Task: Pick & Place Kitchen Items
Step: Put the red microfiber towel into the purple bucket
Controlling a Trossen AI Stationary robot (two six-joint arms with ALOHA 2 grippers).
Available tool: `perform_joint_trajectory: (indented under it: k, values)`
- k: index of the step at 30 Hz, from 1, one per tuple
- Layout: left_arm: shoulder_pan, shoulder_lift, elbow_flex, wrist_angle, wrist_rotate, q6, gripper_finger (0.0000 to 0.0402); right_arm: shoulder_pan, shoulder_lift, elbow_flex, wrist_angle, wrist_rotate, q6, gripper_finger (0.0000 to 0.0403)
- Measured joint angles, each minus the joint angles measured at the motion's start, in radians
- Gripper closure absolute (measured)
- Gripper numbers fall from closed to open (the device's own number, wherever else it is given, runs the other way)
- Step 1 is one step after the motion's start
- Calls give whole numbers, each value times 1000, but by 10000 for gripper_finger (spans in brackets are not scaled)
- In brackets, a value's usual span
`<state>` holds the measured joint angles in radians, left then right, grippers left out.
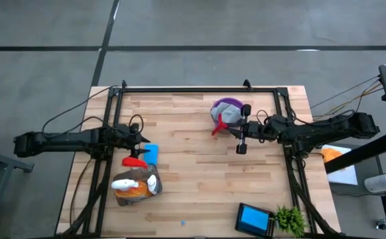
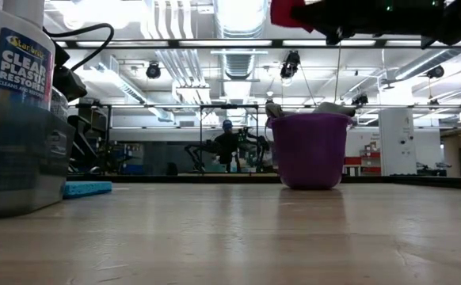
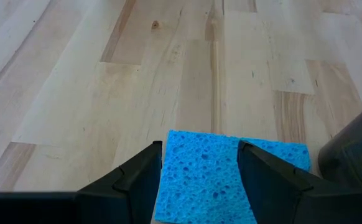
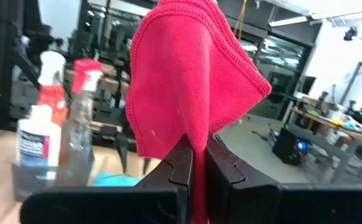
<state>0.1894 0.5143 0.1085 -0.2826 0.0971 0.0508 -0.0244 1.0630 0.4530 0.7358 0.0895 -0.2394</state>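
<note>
The wooden surface is ringed by a dark metal frame, and both arms reach in over it from opposite sides.

The right arm stretches in toward the far middle of the surface. Its tool is clamped shut on a red cloth, which drapes from the pinched fingers; in the high view the cloth hangs at the near edge of a purple bucket. That bucket stands on the far half of the surface with pale items showing over its rim, and in the low view it is the one thing standing in the open middle.

On the left side, near the front, a clear bin holds an orange spray bottle and a clear spray bottle with a red trigger head. In the low view the bin fills the left foreground, with the blue label of one bottle reading above it.

The left tool is partly open, its fingers above a blue sponge that lies flat on the wood just beside the bin. From above the sponge sits at the tip of the left arm.

At the front right corner lie a dark tablet with a blue screen and, just beside it, a small green plant.

Far behind the surface, a person shows in the room.
</note>
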Motion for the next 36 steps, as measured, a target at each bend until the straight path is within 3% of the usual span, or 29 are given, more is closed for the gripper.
perform_joint_trajectory:
  k: [9, 13, 17, 25, 36]
  values:
    - [0, 0, 0, 0, 0, 0, 188, -97, 0, 0, -94, 2, 41, 385]
    - [0, 0, 0, 0, 0, 0, 188, -129, 0, 1, -172, 64, 52, 385]
    - [0, 0, 0, 0, 0, 0, 188, -169, 0, 53, -347, 133, 55, 385]
    - [1, 0, 0, 0, 0, 0, 187, -221, 16, 281, -847, 249, 152, 385]
    - [1, 0, 0, 0, 0, 0, 187, -228, 86, 381, -1129, 270, 180, 385]
